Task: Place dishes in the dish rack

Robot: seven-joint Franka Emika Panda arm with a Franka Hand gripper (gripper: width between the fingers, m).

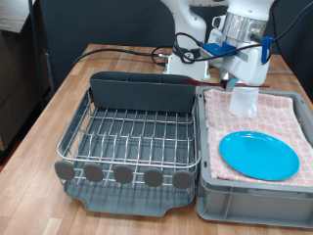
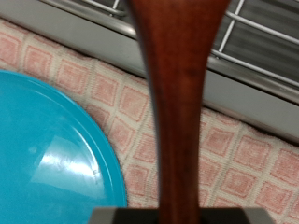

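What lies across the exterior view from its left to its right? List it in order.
Dish rack with its utensil caddy → grey crate with the pink checked cloth → blue plate lying on the cloth. The gripper and white cup overlap the crate, so they are left out.

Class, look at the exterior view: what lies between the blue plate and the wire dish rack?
Only pink checked cloth and the grey crate's rim separate the blue plate from the dish rack; the exterior view shows this.

Exterior view: even, bright indoor light, soft shadows, slightly grainy. Wrist view: wooden spoon [image 2: 177, 103] close up and blurred; pale glare patch on blue plate [image 2: 51, 159].
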